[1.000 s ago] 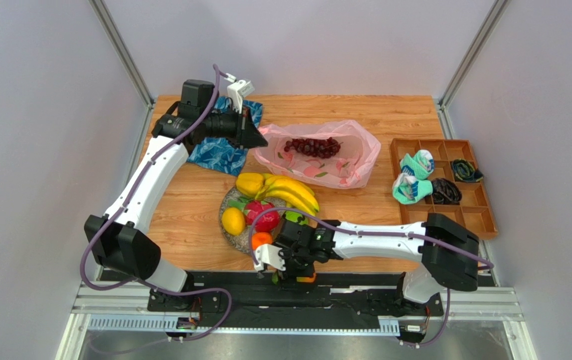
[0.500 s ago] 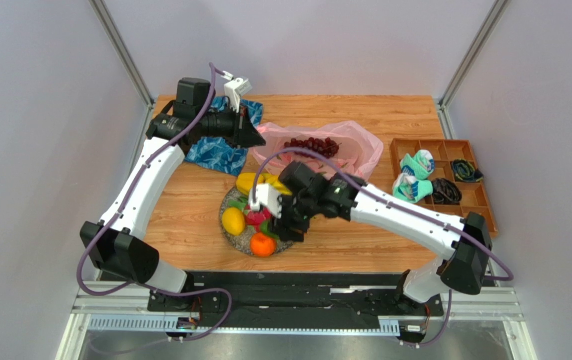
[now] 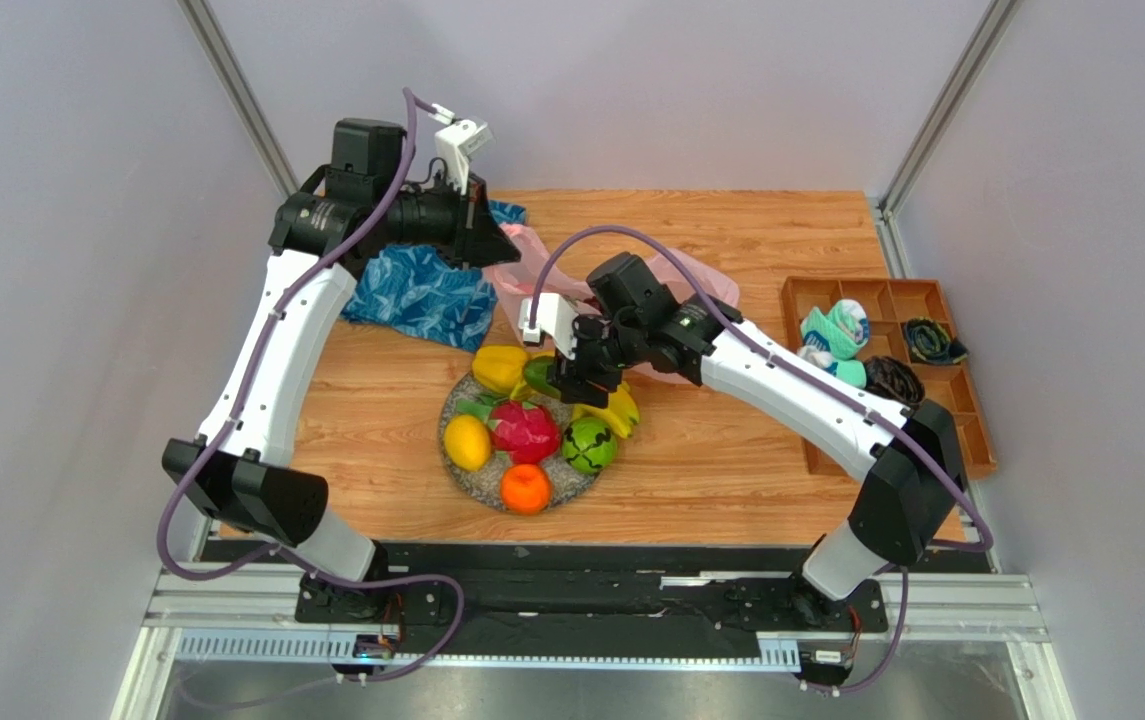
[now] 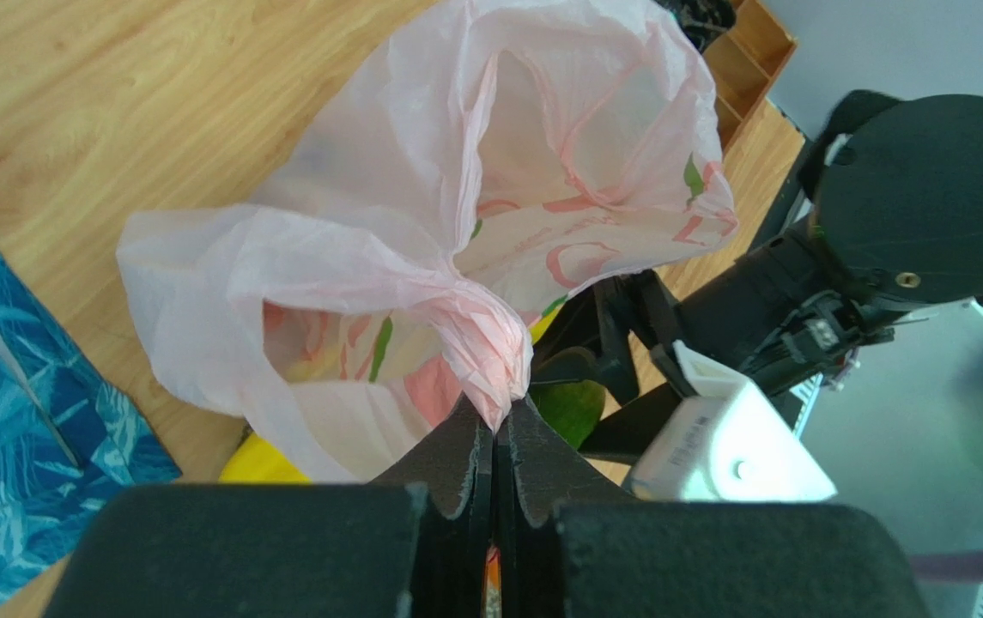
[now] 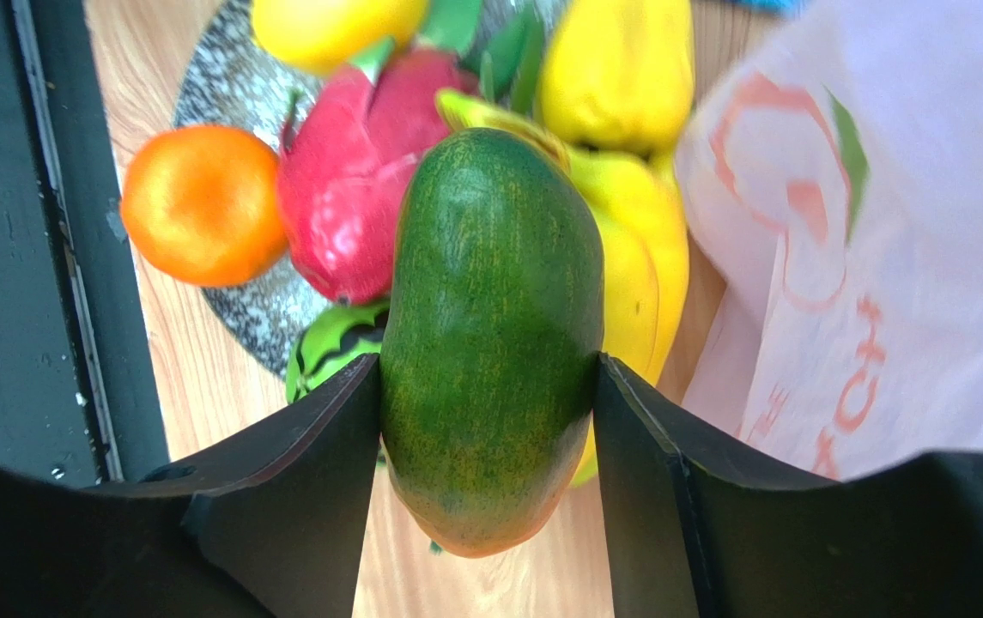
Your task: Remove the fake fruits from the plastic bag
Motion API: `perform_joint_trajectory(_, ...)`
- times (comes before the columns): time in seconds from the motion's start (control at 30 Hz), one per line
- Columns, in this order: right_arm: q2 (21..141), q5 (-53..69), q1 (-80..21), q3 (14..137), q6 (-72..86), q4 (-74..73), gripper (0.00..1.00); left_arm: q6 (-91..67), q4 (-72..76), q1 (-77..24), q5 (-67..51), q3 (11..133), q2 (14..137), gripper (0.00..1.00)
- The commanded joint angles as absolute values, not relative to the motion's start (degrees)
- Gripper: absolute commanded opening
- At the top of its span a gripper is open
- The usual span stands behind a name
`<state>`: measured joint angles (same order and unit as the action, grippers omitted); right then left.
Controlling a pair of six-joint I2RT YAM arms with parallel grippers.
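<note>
Right gripper (image 5: 487, 386): jaws part open, clamped on either flank of a green mango (image 5: 490, 258). The mango is held lengthwise between the fingers, over the far side of the plate (image 3: 481, 483). Its lower end is in full view between the fingers in the wrist view.

Plate, near centre of the bench (image 3: 368, 413): it carries an orange (image 3: 526, 488) at the near rim, a lemon (image 3: 467, 443) on the left, a dragon fruit (image 3: 526, 431) in the middle and a melon (image 3: 587, 446) on the right. The bananas (image 3: 623, 408) are largely covered by the right arm. A yellow bell pepper lies at the far rim.

Bag (image 4: 367, 258): just beyond the plate, mouth gathered and lifted. Its contents cannot be made out.

Left gripper (image 4: 499, 444): jaws closed tight, pinching a bunched fold of the bag.

Cloth (image 3: 413, 296): far left of the bench, partly under the left arm.

Tray (image 3: 954, 405): far right, well apart from the bag, with rolled bundles in some compartments.
</note>
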<state>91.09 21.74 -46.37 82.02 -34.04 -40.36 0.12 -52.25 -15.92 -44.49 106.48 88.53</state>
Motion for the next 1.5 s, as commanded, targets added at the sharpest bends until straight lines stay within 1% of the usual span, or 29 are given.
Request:
perform_joint_trajectory(0.0, 89.91, 28.12, -47.37, 79.55, -37.79, -33.58, 0.53, 1.15, -55.46, -15.12, -43.95, 108.19, 90.09, 0.0)
perform_joint_trajectory(0.03, 89.91, 28.39, -47.55, 78.76, -37.71, -33.23, 0.54, 0.88, -55.37, -15.12, -43.95, 108.11, 90.35, 0.0)
perform_joint_trajectory(0.13, 90.26, 27.34, -47.99, 76.38, -36.65, -33.4, 0.61, 0.26, -54.76, -15.12, -44.21, 108.28, 90.7, 0.0)
perform_joint_trajectory(0.17, 90.44, 25.51, -47.9, 75.25, -36.04, -33.14, 0.74, 0.26, -54.58, -15.12, -44.21, 108.37, 90.79, 0.0)
perform_joint_trajectory(0.2, 90.7, 24.27, -47.99, 74.89, -34.56, -32.53, 0.99, 0.26, -54.41, -15.12, -44.03, 108.54, 90.79, 0.0)
perform_joint_trajectory(0.23, 90.79, 22.78, -47.99, 74.8, -33.58, -32.52, 1.0, 0.35, -54.4, -15.12, -44.03, 108.63, 91.14, 0.0)
perform_joint_trajectory(0.27, 90.88, 20.59, -47.99, 74.97, -32.88, -32.69, 1.0, 0.26, -54.4, -15.03, -44.03, 108.89, 91.23, 0.0)
perform_joint_trajectory(0.37, 88.86, 19.78, -47.55, 76.99, -30.77, -33.84, 1.0, 0.53, -54.41, -14.94, -44.56, 109.16, 91.58, 0.0)
perform_joint_trajectory(0.53, 83.86, 19.08, -47.29, 85.93, -26.64, -37.52, 1.0, 0.79, -53.96, -15.03, -45.17, 108.99, 91.76, 0.0)
perform_joint_trajectory(0.63, 82.1, 14.78, -46.24, 91.38, -24.88, -38.15, 1.0, 0.79, -54.32, -15.03, -45.61, 108.98, 91.58, 0.0)
perform_joint_trajectory(0.73, 80.07, 12.14, -42.37, 92.64, -24.17, -36.22, 0.94, 0.27, -54.58, -15.03, -46.4, 108.37, 91.23, 0.0)
perform_joint_trajectory(0.77, 79.2, 11.52, -41.15, 91.42, -23.82, -35.17, 0.9, 0.26, -54.41, -15.03, -47.19, 107.24, 91.14, 0.0)
perform_joint_trajectory(0.83, 78.4, 11.42, -37.28, 88.96, -24.17, -32.18, 0.87, 0.26, -54.23, -15.03, -47.72, 105.74, 90.88, 0.0)
perform_joint_trajectory(0.87, 78.22, 11.95, -35.87, 85.99, -25.04, -31.21, 0.84, 0.26, -54.14, -15.03, -47.55, 104.6, 90.79, 0.0)
perform_joint_trajectory(0.93, 79.27, 12.22, -33.14, 84.03, -27.06, -30.32, 0.79, 1.14, -54.58, -15.03, -46.85, 103.8, 90.88, 0.0)
perform_joint_trajectory(0.97, 79.89, 13.52, -32.61, 83.33, -29.59, -31.02, 0.72, 1.58, -55.02, -15.03, -46.41, 103.71, 90.97, 0.0)
perform_joint_trajectory(1.03, 80.86, 14.5, -31.73, 79.21, -31.98, -31.03, 0.67, 2.72, -55.28, -15.03, -45.97, 103.8, 91.75, 0.0)
perform_joint_trajectory(1.1, 81.3, 14.59, -31.82, 74.04, -33.65, -28.93, 0.67, 2.81, -55.72, -15.03, -45.44, 104.67, 92.63, 0.0)
perform_joint_trajectory(1.2, 83.23, 14.59, -31.82, 71.64, -33.84, -29.09, 0.65, 3.16, -55.99, -15.03, -45.97, 105.91, 94.13, 0.0)
perform_joint_trajectory(1.23, 84.1, 14.68, -31.82, 71.46, -33.84, -29.09, 0.63, 3.43, -55.99, -15.03, -46.31, 106.0, 94.74, 0.0)
perform_joint_trajectory(1.3, 85.25, 15.03, -31.73, 70.93, -34.19, -28.57, 0.61, 3.87, -55.9, -15.03, -46.41, 105.91, 95.45, 0.0)
perform_joint_trajectory(1.33, 86.56, 14.94, -31.73, 70.75, -34.71, -28.22, 0.59, 3.69, -55.81, -15.03, -46.32, 105.82, 96.15, 0.0)
perform_joint_trajectory(1.47, 91.65, 11.88, -31.73, 72.42, -35.59, -26.46, 0.58, 3.25, -55.46, -15.12, -47.99, 106.08, 97.56, 0.0)
